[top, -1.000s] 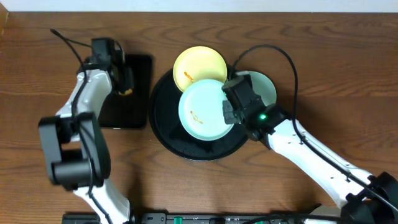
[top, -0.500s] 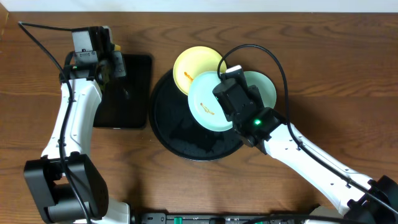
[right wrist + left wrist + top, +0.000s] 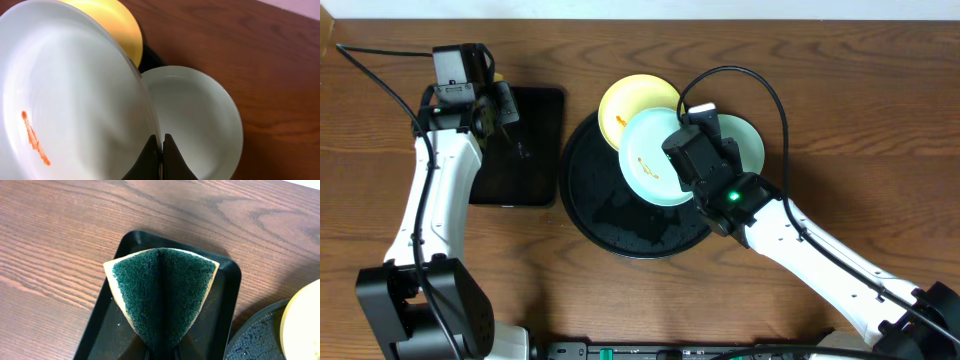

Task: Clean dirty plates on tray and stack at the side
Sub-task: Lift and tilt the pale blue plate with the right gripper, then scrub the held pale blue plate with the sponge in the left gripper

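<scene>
My right gripper (image 3: pixel 682 150) (image 3: pixel 161 145) is shut on the rim of a pale mint-blue plate (image 3: pixel 650 160) (image 3: pixel 65 95) with an orange smear, holding it tilted above the round black tray (image 3: pixel 605 215). A second mint-blue plate (image 3: pixel 748 140) (image 3: pixel 200 120) lies by the tray's right edge. The pale yellow plate (image 3: pixel 620 105) (image 3: pixel 112 22) sits at the tray's far rim, partly under the held plate. My left gripper (image 3: pixel 510 118) (image 3: pixel 162 352) is shut on a folded green and yellow sponge (image 3: pixel 162 295).
A rectangular black tray (image 3: pixel 525 165) (image 3: pixel 222 325) lies left of the round tray, under the sponge. Brown wood-grain tabletop (image 3: pixel 860 90) spreads to the right and front. My right arm runs across the front right, and its cable loops over the plates.
My right gripper has raised the smeared mint-blue plate and shifted it back. My left arm has risen straight up with the sponge.
</scene>
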Tool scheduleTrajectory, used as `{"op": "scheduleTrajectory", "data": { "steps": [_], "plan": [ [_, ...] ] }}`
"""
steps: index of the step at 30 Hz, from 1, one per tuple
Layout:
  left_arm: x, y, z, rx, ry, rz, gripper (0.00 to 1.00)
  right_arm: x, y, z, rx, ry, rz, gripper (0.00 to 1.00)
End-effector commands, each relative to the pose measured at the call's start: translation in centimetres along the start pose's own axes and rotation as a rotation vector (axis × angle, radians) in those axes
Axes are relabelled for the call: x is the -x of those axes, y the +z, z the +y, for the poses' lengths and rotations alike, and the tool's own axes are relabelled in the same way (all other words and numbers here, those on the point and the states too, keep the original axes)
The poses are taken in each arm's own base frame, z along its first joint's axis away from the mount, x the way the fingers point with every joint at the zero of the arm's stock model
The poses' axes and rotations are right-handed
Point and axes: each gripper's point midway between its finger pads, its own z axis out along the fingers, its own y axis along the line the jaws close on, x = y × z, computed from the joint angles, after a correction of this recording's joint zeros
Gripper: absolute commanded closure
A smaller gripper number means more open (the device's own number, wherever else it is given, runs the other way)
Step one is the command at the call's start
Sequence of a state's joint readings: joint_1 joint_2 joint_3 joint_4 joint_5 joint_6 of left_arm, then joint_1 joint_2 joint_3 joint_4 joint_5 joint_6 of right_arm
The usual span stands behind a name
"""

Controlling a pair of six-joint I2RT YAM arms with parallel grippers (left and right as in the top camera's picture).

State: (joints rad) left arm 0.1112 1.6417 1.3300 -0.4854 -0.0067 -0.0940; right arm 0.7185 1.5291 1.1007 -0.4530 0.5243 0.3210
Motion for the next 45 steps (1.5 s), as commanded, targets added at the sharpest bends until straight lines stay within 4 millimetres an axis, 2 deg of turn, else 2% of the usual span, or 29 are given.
{"op": "scheduleTrajectory", "data": {
  "steps": [1,5,10,14,17,18,21,23,27,32,34,35,36,40,45],
  "plan": [
    [0.5,-1.5,0.5,0.011,-0.027,-0.02,0.93,0.2,-0.4,0.9,0.066,0.073,0.018,0.99],
    [1.0,-2.0,0.3,-0.001,-0.029,-0.043,0.93,-1.4,0.0,0.0,0.064,0.25,0.104,0.99],
    [1.0,-2.3,0.0,-0.023,-0.024,-0.042,0.93,-2.3,0.1,1.6,0.239,0.308,0.213,0.99],
    [1.8,-2.3,-0.3,-0.035,-0.015,-0.074,0.93,-2.9,0.1,1.8,0.284,0.324,0.26,0.99],
    [1.6,-4.1,-2.6,-0.176,0.01,-0.068,0.92,-4.1,0.1,1.5,0.269,0.323,0.305,0.99],
    [2.7,-4.5,-3.1,-0.193,0.056,-0.121,0.93,-4.8,0.1,1.5,0.261,0.323,0.324,0.99],
    [3.0,-4.9,-3.1,-0.195,0.06,-0.134,0.93,-5.8,0.4,1.2,0.246,0.317,0.341,0.99],
    [2.3,-5.1,-3.1,-0.193,0.063,-0.107,0.93,-6.5,0.7,0.7,0.205,0.353,0.352,0.99],
    [0.8,-4.1,-2.4,-0.153,0.06,-0.05,0.93,-8.9,1.4,0.3,0.148,0.473,0.398,0.99],
    [2.2,-4.4,-2.7,-0.168,0.056,-0.109,0.93,-9.0,1.8,0.5,0.161,0.474,0.378,0.99],
    [1.5,-5.1,-4.6,-0.286,0.042,-0.075,0.93,-9.0,1.7,0.8,0.177,0.474,0.381,0.99],
    [0.4,-5.5,-6.2,-0.383,0.038,-0.028,0.92,-9.1,1.7,0.8,0.176,0.472,0.384,0.99],
    [-0.1,-5.7,-6.6,-0.413,0.038,-0.007,0.93,-9.1,1.7,0.8,0.176,0.471,0.384,0.99],
    [-3.6,-6.0,-7.4,-0.448,0.063,0.131,0.93,-9.3,1.8,1.2,0.172,0.455,0.384,0.99],
    [-6.7,-5.6,-8.6,-0.463,0.098,0.215,0.93,-10.5,1.9,2.4,0.165,0.469,0.409,0.99]
  ]
}}
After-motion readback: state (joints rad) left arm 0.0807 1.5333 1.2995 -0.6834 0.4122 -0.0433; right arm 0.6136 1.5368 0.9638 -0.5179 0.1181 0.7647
